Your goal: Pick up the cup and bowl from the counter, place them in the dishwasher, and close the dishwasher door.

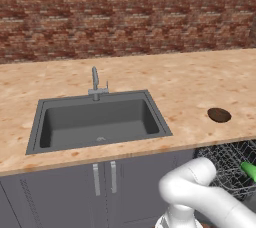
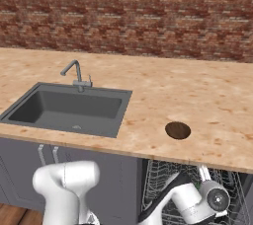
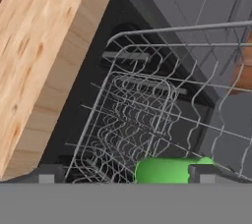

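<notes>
In the hand view the gripper (image 3: 125, 173) hangs low over the dishwasher (image 3: 147, 115), its two dark fingertips (image 3: 49, 174) standing wide apart at the bottom edge, and the bright green cup (image 3: 170, 170) lies between them down in the grey wire rack (image 3: 138, 120), with the left fingertip apart from it and the right one right at its end; I judge the cup set down and let go, so the step in hand is getting the hand clear of the rack. To do that well the jaws should be kept wide and the hand drawn straight up and back along its own line, because the rack's thin upright tines stand close around the cup and a sideways swing could snag one or tip the cup over. From the left base view the cup (image 1: 248, 170) shows as a green sliver in the rack just under the counter edge, beside the white arm. Farther off, the small dark brown bowl (image 2: 178, 130) sits on the speckled counter (image 2: 163, 95), near its front edge and above the open dishwasher, well apart from the grey sink (image 2: 69, 108) and its faucet (image 2: 76, 73); it is the next thing to fetch, and being shallow it probably calls for a pinch on its rim from above
</notes>
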